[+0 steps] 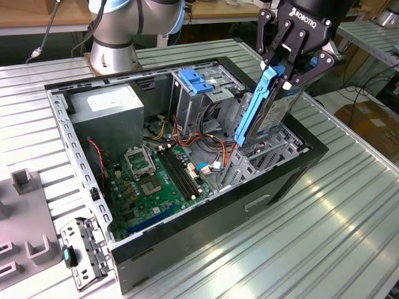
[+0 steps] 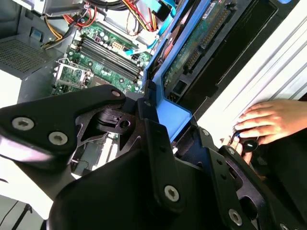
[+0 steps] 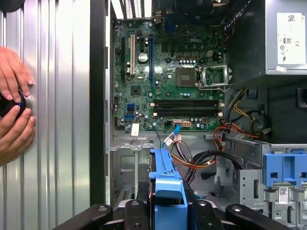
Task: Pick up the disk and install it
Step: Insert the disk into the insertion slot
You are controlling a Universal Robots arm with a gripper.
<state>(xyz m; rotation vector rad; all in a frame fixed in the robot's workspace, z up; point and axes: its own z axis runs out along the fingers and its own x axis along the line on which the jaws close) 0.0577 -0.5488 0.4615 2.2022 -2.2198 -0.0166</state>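
My gripper [image 1: 288, 73] is shut on the disk [image 1: 269, 112], a silver drive with blue plastic rails. I hold it on edge and tilted. Its lower end dips into the metal drive bay [image 1: 274, 152] at the end of the open computer case [image 1: 218, 205] on the exterior view's right. In the second wrist view the disk [image 2: 194, 45] shows its green circuit side, with the blue rail running between my fingers [image 2: 158, 139]. The first wrist view has the rail of the disk [image 3: 165, 184] sticking out from the gripper [image 3: 168, 213] above the case floor.
Inside the case lie a green motherboard [image 1: 149, 180], a grey power supply [image 1: 109, 106], loose cables [image 1: 206, 140] and a blue bracket [image 1: 198, 80] on the cage. A person's hands [image 3: 14, 96] rest on a black knob on the ribbed table beside the case. Grey fixtures [image 1: 25, 180] stand on the exterior view's left.
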